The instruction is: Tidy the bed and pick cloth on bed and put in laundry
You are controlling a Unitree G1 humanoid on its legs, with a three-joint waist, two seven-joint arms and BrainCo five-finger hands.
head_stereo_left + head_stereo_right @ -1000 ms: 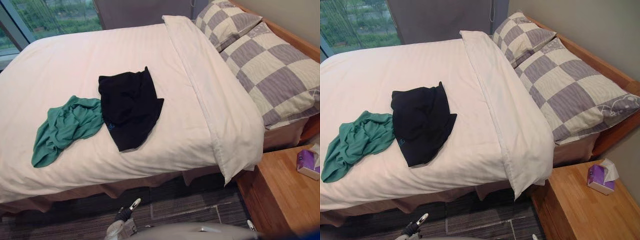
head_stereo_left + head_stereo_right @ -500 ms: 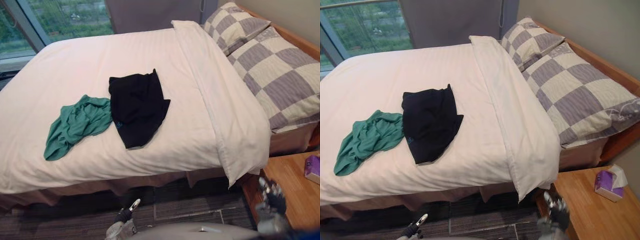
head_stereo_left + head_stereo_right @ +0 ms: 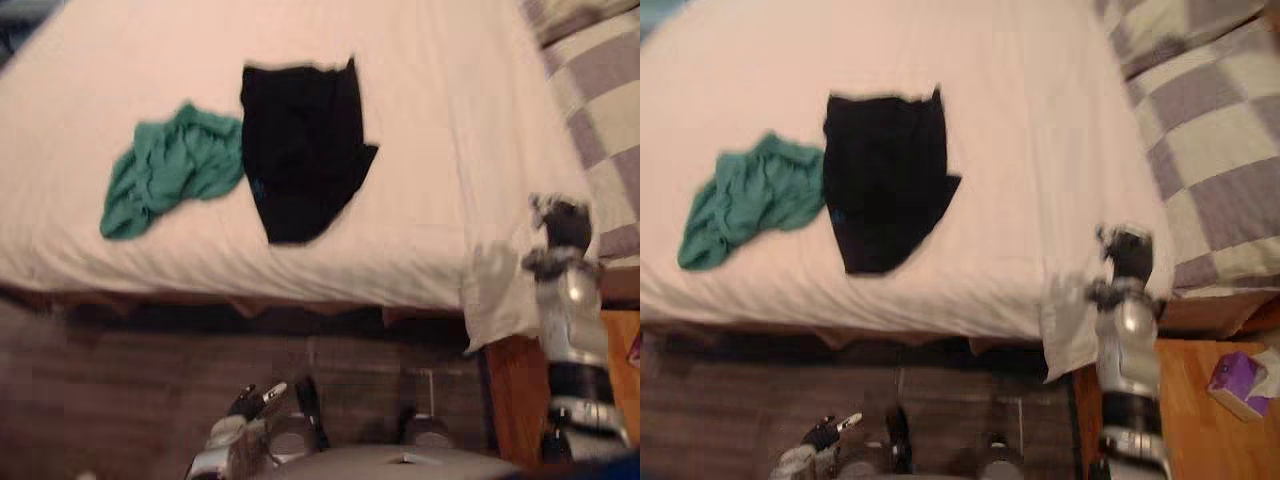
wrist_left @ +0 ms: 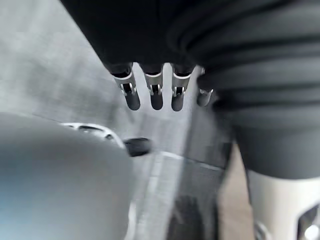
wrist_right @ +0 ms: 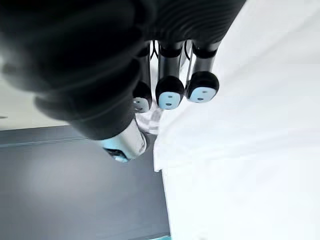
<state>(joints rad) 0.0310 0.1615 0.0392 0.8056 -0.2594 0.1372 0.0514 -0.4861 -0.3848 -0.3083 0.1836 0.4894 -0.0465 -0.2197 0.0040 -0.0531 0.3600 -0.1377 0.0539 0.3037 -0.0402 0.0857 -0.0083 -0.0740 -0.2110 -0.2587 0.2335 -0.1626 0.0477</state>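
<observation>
— Where are the clothes?
— Both on the bed [image 3: 440, 120], close to its near edge. The black cloth [image 3: 300, 150] lies flat, and the green cloth [image 3: 170, 175] is bunched, touching it on the foot side.
— And the hands?
— The right robot hand [image 3: 562, 225] is up by the near corner at the pillow [image 3: 1220, 130] end, fingers loose and empty. The left robot hand [image 4: 152, 92] hangs over the floor [image 3: 120, 390], fingers straight and empty.
</observation>
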